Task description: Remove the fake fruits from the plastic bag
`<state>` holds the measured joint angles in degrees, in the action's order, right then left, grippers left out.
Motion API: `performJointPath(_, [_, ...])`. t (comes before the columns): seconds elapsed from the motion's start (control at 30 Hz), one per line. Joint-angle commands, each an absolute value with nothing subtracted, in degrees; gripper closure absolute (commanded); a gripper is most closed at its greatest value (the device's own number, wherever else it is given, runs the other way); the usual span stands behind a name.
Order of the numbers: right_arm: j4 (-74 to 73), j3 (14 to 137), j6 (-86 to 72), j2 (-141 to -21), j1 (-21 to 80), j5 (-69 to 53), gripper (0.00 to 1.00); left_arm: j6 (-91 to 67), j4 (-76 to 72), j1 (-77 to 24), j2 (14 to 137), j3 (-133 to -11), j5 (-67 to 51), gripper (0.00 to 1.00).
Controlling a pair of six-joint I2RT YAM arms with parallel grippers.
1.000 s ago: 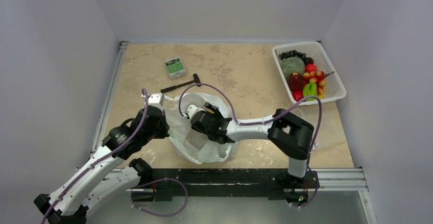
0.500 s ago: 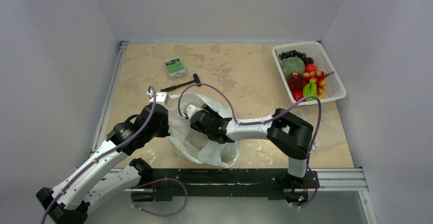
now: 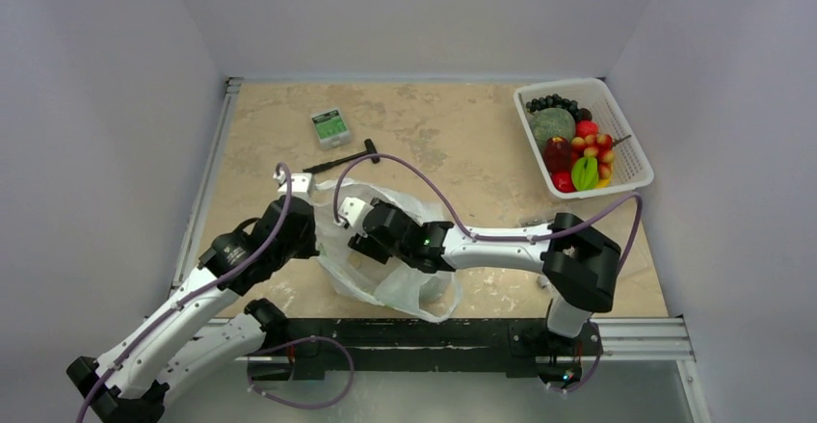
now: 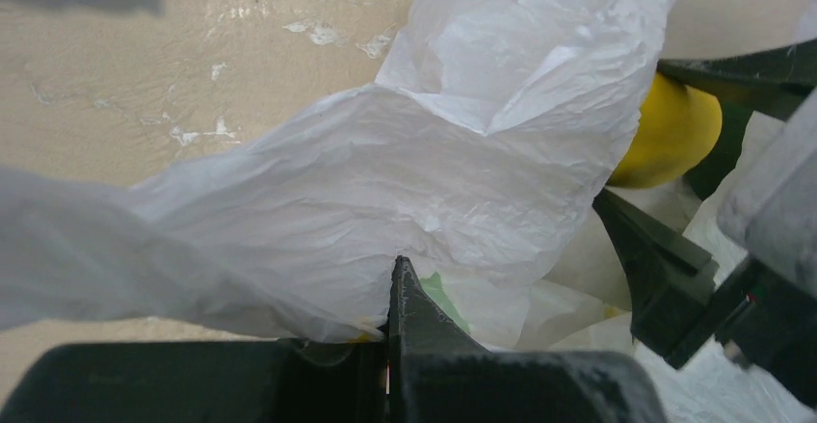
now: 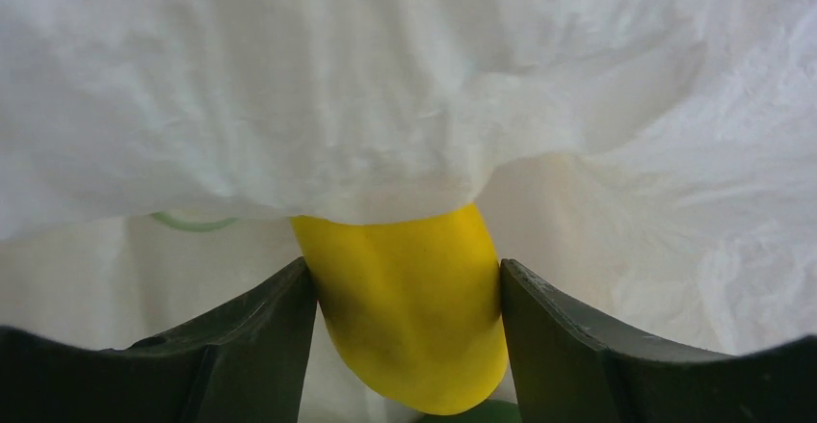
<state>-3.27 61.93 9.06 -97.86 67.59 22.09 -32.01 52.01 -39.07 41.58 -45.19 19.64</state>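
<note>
The left gripper (image 4: 393, 283) has its dark jaws pressed together on a fold of the plastic bag (image 4: 434, 182), which lies white and crinkled over the beige tabletop (image 4: 193, 47). At right, the right gripper (image 4: 631, 134) clasps a yellow fruit (image 4: 670, 134) beside the bag's edge.

Fruit (image 5: 405, 317) in bag (image 3: 403, 293), basket (image 3: 627, 153) far right

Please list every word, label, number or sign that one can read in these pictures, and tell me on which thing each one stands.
No text can be read in any view.
The small box: it carries a greenish label, too small to read.
The plastic bag: a faint green print shows through the film, but only as a fragment, so it is not readable.
</note>
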Motion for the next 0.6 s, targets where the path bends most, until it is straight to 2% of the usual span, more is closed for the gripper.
performJointPath(0.0, [-3.3, 64.0, 8.6, -93.1, 68.3, 12.0, 1.00, -32.9, 52.2, -39.3, 40.3, -46.8, 23.2, 1.00])
performJointPath(0.3, [-0.3, 61.6, 5.6, -85.8, 68.2, 1.6, 1.00, -34.0, 53.9, -39.3, 38.4, -47.1, 27.5, 1.00])
performJointPath(0.43, [0.3, 59.6, 5.6, -84.6, 68.2, 5.2, 1.00, -35.2, 55.4, -39.3, 36.9, -47.5, 30.5, 1.00])
performJointPath(0.57, [-7.0, 60.8, 7.6, -87.2, 68.2, 11.1, 1.00, -35.8, 55.7, -39.3, 33.5, -47.4, 32.4, 1.00])
